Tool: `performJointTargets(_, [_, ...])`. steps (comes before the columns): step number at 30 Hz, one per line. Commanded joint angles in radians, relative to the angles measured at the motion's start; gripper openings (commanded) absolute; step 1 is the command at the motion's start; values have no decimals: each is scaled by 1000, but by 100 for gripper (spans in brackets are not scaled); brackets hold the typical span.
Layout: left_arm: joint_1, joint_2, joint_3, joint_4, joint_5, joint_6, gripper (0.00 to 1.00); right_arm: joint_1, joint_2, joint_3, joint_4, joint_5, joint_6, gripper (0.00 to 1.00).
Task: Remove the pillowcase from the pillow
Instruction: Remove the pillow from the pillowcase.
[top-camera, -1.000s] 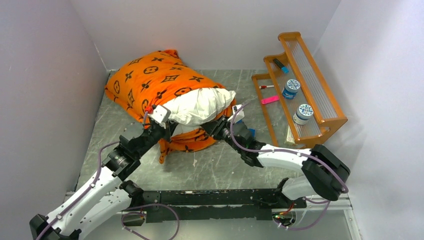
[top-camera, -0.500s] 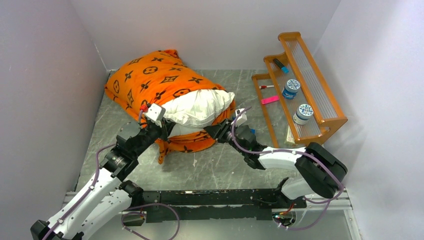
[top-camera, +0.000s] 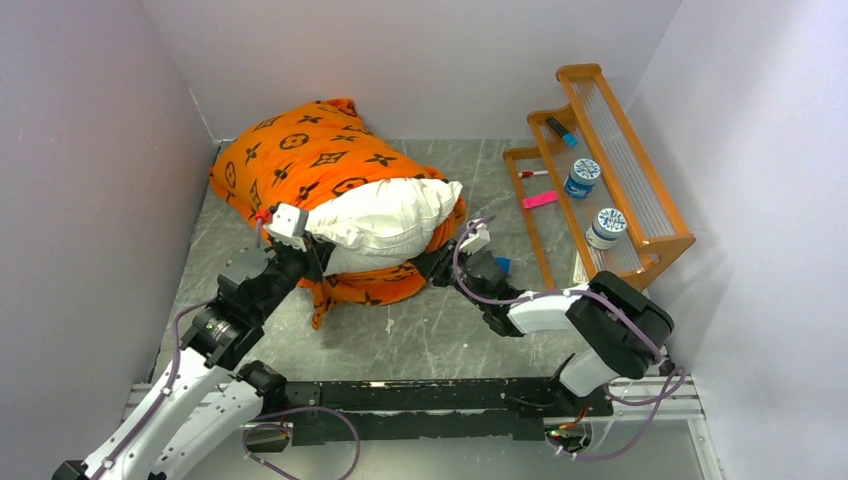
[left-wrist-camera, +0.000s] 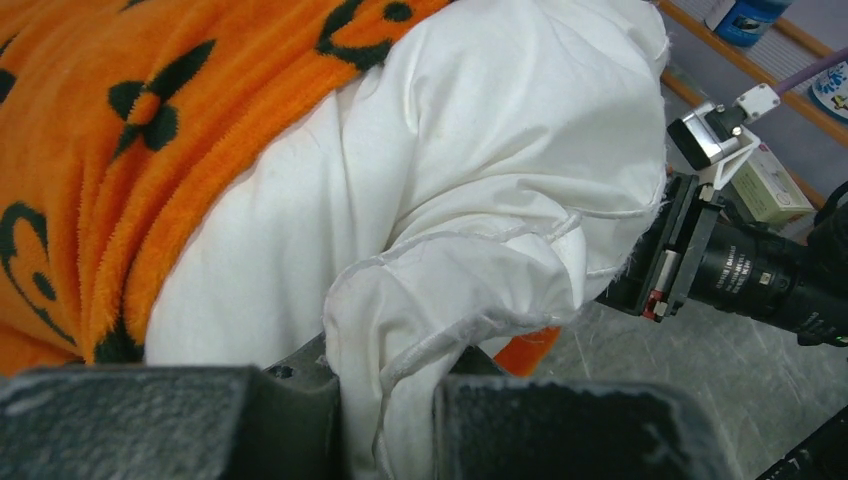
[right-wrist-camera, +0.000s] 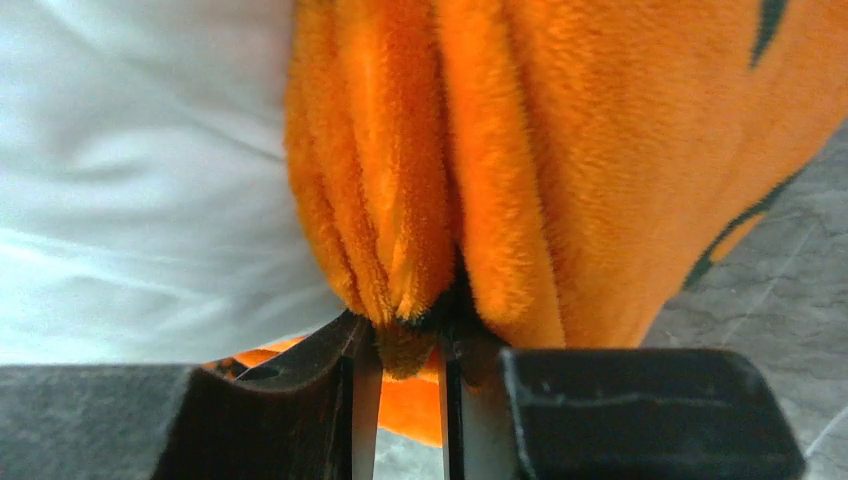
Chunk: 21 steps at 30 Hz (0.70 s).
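Note:
The white pillow (top-camera: 385, 215) lies at the table's back left, its near end bare, the rest inside the orange pillowcase (top-camera: 300, 155). My left gripper (top-camera: 318, 258) is shut on a bunched corner of the pillow (left-wrist-camera: 430, 300) at its near-left end. My right gripper (top-camera: 437, 262) is shut on a fold of the pillowcase (right-wrist-camera: 420, 200) at the pillow's near-right side, with white pillow fabric (right-wrist-camera: 140, 170) to its left. The right gripper's body also shows in the left wrist view (left-wrist-camera: 700, 260).
An orange two-step shelf (top-camera: 600, 180) stands at the right with two white jars (top-camera: 583, 177), a marker and a pink item. White walls close in the left, back and right. Grey tabletop (top-camera: 440, 335) lies in front of the pillow.
The left gripper has moved left with its hold, and the right gripper has come down. The pillow and pillowcase have shifted slightly left with the left gripper, and the left arm has drawn back toward the left.

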Motion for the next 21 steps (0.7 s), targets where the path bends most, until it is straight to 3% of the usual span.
performJointTargets(1, [39,-80,140,90,-196,-52,5,-52,62,-3,-48,124,-83,25])
performJointTargets(5, [39,-126,166,39,-119,-90,5,-95,150,85,-22,114,-148,25])
performJointTargets(14, [38,-241,207,-113,-182,-100,5,-200,372,380,-125,75,-227,25])
performJointTargets(21, [38,-243,113,-21,48,-67,5,-233,479,547,-184,-104,-296,39])
